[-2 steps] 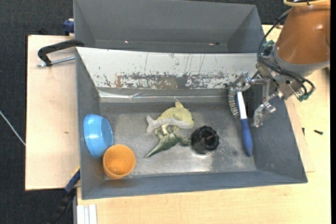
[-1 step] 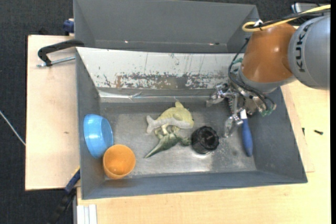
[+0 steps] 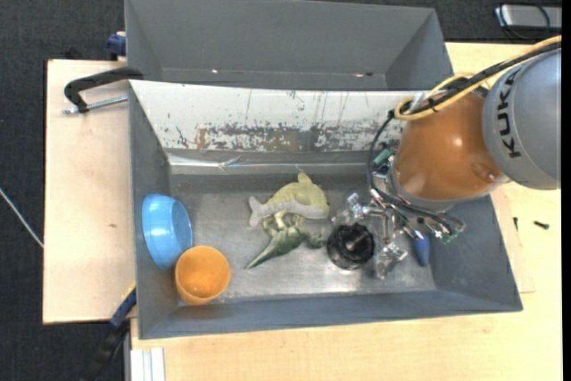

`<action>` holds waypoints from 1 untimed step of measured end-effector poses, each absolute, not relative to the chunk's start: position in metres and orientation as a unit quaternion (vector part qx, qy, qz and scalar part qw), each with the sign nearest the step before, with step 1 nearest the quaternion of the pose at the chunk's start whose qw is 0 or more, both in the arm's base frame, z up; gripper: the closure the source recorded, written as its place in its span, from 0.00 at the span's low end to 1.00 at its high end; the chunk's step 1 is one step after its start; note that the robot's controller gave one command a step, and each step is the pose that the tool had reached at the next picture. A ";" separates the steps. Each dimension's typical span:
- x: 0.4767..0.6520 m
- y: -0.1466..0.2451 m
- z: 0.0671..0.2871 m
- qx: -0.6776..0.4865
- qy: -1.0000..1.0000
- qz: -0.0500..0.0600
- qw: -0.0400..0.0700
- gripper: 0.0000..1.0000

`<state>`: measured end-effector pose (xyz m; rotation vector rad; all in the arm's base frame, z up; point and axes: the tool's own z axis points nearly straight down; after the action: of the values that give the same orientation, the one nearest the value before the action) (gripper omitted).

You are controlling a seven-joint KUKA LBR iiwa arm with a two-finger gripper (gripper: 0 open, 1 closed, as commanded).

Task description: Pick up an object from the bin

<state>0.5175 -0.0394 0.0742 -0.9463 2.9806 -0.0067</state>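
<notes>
My gripper [image 3: 373, 236] hangs low at the bin's front right, under the orange wrist cover. Its metal fingers stand apart and it is open, with nothing clearly between them. A black round thing [image 3: 348, 244] lies on the floor right at its left side, touching or nearly touching the nearer finger. Left of that lie a dark green toy dinosaur [image 3: 284, 242] and, just behind it, a pale yellow-green toy dinosaur [image 3: 292, 200], one against the other.
A blue cup [image 3: 165, 230] lies on its side at the front left, with an orange cup [image 3: 202, 273] in front of it. The bin's sloped walls close in on all sides. The arm fills the right end.
</notes>
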 end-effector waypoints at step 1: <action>0.519 -0.038 0.075 -0.303 0.953 -0.002 0.010 1.00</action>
<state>0.5188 -0.0382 0.0750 -0.9472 2.9748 -0.0063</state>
